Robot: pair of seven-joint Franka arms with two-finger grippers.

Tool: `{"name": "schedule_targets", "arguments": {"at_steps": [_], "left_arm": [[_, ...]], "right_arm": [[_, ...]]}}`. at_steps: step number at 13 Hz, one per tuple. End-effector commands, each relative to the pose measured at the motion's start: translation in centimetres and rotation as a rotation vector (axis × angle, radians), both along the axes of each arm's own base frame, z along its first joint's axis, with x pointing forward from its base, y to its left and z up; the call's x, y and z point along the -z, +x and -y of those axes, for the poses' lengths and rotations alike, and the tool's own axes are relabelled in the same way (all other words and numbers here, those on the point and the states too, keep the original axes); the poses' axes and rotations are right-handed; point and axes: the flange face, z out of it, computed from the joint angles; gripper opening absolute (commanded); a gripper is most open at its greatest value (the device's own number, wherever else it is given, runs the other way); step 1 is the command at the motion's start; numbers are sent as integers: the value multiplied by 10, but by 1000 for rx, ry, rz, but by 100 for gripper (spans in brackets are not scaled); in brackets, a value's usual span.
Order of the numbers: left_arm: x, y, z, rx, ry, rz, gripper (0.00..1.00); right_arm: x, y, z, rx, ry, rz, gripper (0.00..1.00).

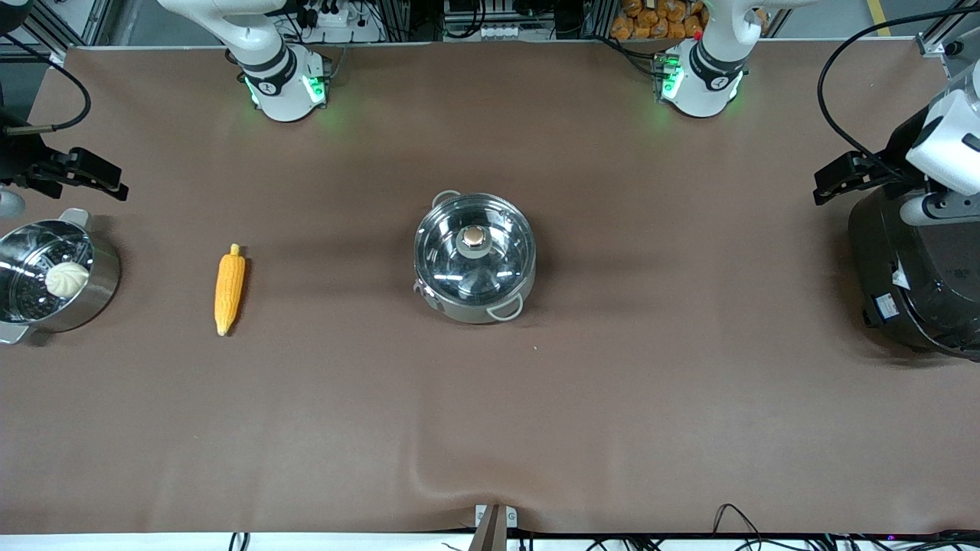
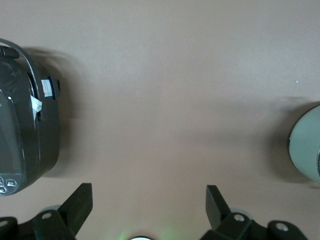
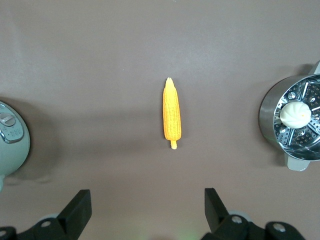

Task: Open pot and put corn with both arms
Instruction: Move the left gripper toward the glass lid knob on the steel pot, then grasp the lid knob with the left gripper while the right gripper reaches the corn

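The steel pot (image 1: 475,295) stands in the middle of the table with its glass lid (image 1: 501,252) on and the copper knob (image 1: 475,237) on top. The corn (image 1: 229,289) lies on the cloth between the pot and the right arm's end; it also shows in the right wrist view (image 3: 172,112). My right gripper (image 1: 84,174) (image 3: 147,192) is open and empty, up over the table near the steamer pot. My left gripper (image 1: 842,174) (image 2: 148,190) is open and empty, up beside the rice cooker. The pot is at the edge of both wrist views.
A steamer pot (image 1: 103,283) (image 3: 270,117) with a white bun (image 1: 67,278) (image 3: 295,114) stands at the right arm's end. A black rice cooker (image 1: 919,275) (image 2: 25,135) stands at the left arm's end. The arm bases (image 1: 283,84) (image 1: 700,76) stand along the table's edge.
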Motion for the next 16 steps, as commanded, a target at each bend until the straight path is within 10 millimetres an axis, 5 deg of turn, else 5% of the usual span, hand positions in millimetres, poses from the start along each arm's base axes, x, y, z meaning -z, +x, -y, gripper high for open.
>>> {"name": "schedule_targets", "arguments": {"at_steps": [1, 5, 9, 11, 14, 16], "left_arm": [[-8, -1, 56, 47, -26, 37, 100], [31, 5, 196, -188, -100, 59, 100], [104, -5, 336, -415, -93, -3, 100], [124, -13, 375, -463, -135, 17, 100], [183, -39, 448, -600, -161, 24, 100], [204, -57, 469, -628, -123, 23, 100]], "right_arm": [[-5, -5, -3, 5, -2, 3, 100], [7, 1, 0, 0, -11, -2, 100], [65, 16, 4, -14, -20, 31, 100], [101, 19, 7, -60, -22, 30, 100], [149, 23, 9, -85, -49, 51, 100], [184, 28, 15, -126, -51, 57, 100]]}}
